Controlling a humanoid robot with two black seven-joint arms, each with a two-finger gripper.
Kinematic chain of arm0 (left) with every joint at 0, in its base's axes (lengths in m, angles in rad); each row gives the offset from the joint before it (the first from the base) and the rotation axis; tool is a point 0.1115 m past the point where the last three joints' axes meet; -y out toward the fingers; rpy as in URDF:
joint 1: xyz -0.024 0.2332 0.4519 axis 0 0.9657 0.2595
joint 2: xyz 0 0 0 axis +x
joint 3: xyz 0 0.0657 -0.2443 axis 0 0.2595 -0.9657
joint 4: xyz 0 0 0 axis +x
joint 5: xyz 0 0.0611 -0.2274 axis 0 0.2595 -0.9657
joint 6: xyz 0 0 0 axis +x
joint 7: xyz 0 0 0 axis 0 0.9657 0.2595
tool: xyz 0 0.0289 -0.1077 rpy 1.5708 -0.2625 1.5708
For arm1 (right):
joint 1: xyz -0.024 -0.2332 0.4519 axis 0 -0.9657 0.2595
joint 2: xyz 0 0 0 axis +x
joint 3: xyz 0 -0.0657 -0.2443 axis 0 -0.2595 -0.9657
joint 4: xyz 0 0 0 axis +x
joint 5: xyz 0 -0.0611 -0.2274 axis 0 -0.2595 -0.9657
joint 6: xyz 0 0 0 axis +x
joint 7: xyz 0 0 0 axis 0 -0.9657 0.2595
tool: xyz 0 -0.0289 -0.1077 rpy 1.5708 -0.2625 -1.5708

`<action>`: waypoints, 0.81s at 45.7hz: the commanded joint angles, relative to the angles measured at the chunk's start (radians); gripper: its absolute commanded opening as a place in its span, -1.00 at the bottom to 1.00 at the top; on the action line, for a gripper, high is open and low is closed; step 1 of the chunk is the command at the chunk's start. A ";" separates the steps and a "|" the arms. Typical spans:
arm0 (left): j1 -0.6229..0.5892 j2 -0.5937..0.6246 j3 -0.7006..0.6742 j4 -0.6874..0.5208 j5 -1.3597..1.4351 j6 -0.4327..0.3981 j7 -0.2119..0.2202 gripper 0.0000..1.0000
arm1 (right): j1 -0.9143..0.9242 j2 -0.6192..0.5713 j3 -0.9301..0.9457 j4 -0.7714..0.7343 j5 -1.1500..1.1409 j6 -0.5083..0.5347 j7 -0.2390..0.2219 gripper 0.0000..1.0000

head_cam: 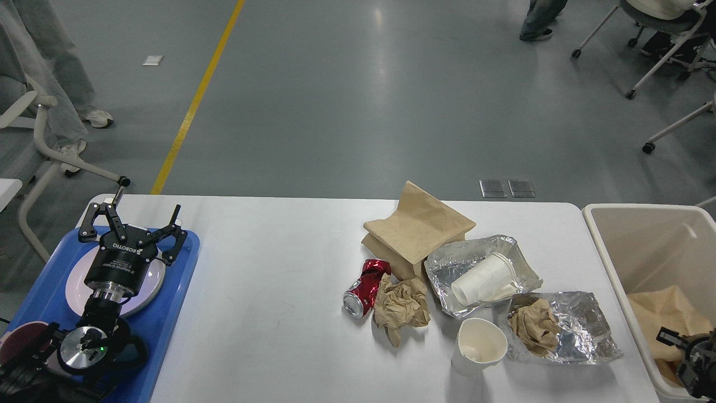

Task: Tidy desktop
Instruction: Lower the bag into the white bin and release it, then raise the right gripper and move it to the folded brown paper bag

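"ROBOTIQ" on left hand [133, 226]

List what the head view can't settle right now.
- Right end effector: small and dark at the frame's corner, over the beige bin; open or shut unreadable.
- Brown paper in the bin: cut off by the right edge.
- Plate on the blue tray: mostly covered by the left end effector.
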 commanded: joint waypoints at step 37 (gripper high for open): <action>0.000 0.000 0.000 0.000 0.000 -0.002 0.000 0.93 | 0.310 -0.146 -0.026 0.199 -0.035 0.331 -0.017 1.00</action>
